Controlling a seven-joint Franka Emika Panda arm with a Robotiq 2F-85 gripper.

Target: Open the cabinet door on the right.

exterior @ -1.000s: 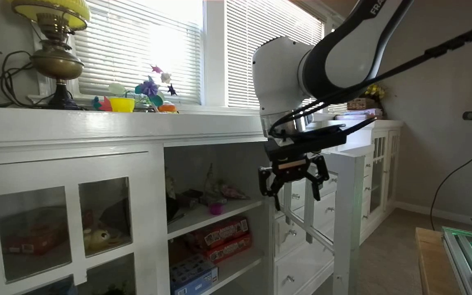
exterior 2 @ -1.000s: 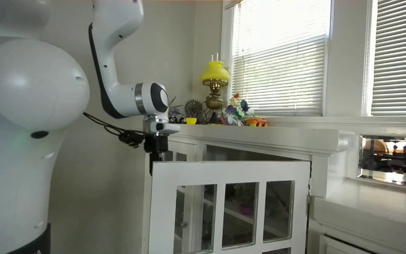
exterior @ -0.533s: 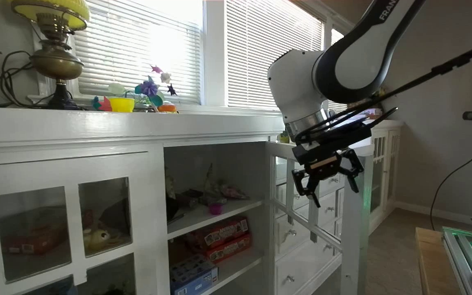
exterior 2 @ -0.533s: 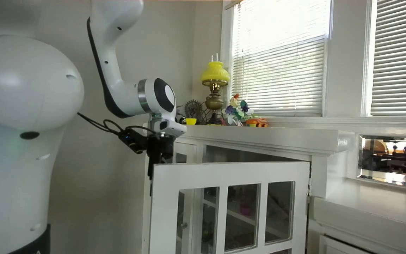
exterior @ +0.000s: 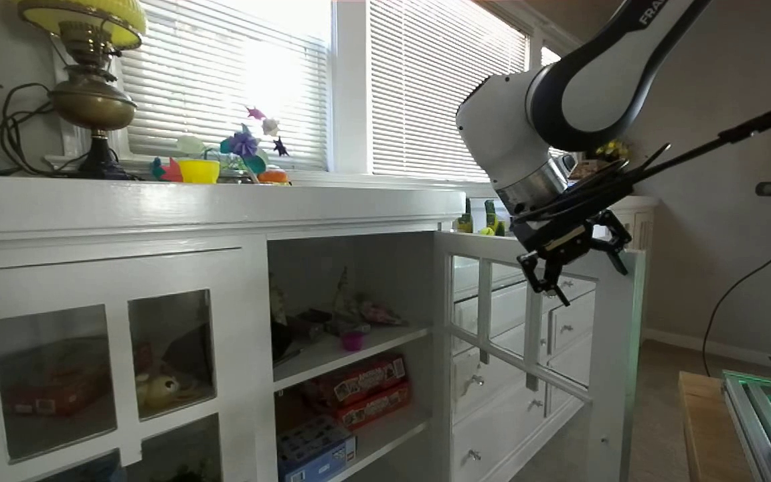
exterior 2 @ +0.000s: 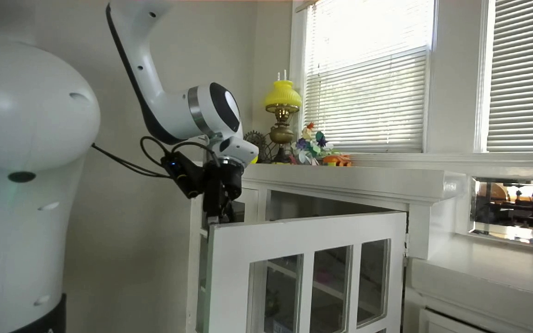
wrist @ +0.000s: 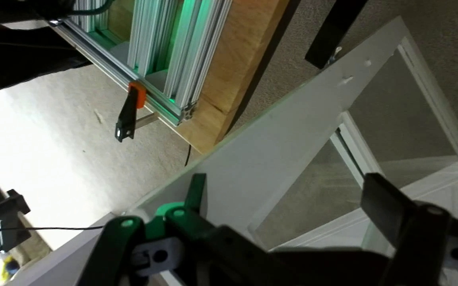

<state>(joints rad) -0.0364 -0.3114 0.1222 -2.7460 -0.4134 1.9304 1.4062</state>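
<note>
White cabinet [exterior: 251, 335]: long and painted, seen in both exterior views, its shelves [exterior: 385, 347] exposed below the top surface [exterior: 325, 201]
Window blinds [exterior: 225, 80]: white slats, bright with daylight, above the cabinet
Robot arm [exterior: 586, 107]: white and black, reaching in from the upper right in an exterior view, its wrist bent downward
Cabinet door [exterior 2: 306, 282]: white frame with clear panes split by white bars, swung outward; its hinged edge meets the cabinet right beside the shelves, its free edge stands well apart from it
Lamp [exterior 2: 281, 114]: brass with a yellow shade, upright on the surface
Claw [exterior: 595, 288]: black and tilted, its fingers spread apart, at the door's upper free corner, on the inner-face side; whether it touches the door cannot be told
Red boxes [exterior: 372, 385]: two, stacked on a lower shelf, a blue box [exterior: 322, 452] near them
Yellow cup [exterior: 198, 171]: on the surface, right of the lamp in an exterior view
Purple cup [exterior: 352, 341]: small, on the shelf above the red boxes
</note>
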